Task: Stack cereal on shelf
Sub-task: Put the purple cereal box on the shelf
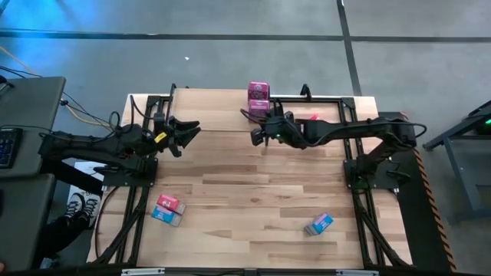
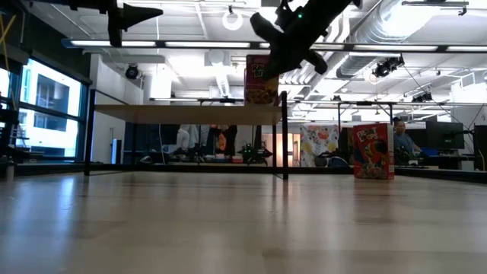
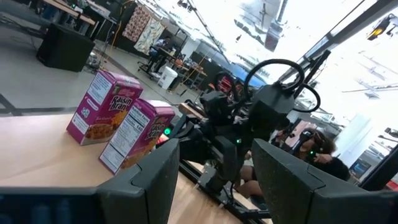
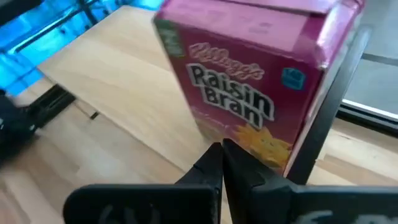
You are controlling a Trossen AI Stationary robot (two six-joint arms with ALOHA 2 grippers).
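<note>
Shelf: light wood, two pink cereal boxes upright at its right end. Table: four boxes, two touching, two apart

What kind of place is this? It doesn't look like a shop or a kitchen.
Probably a robotics lab or open workshop. Exposed ducts and strip lights run overhead, a person sits at a monitor behind, and a wooden test table carries cereal boxes between two robot arms.
</note>
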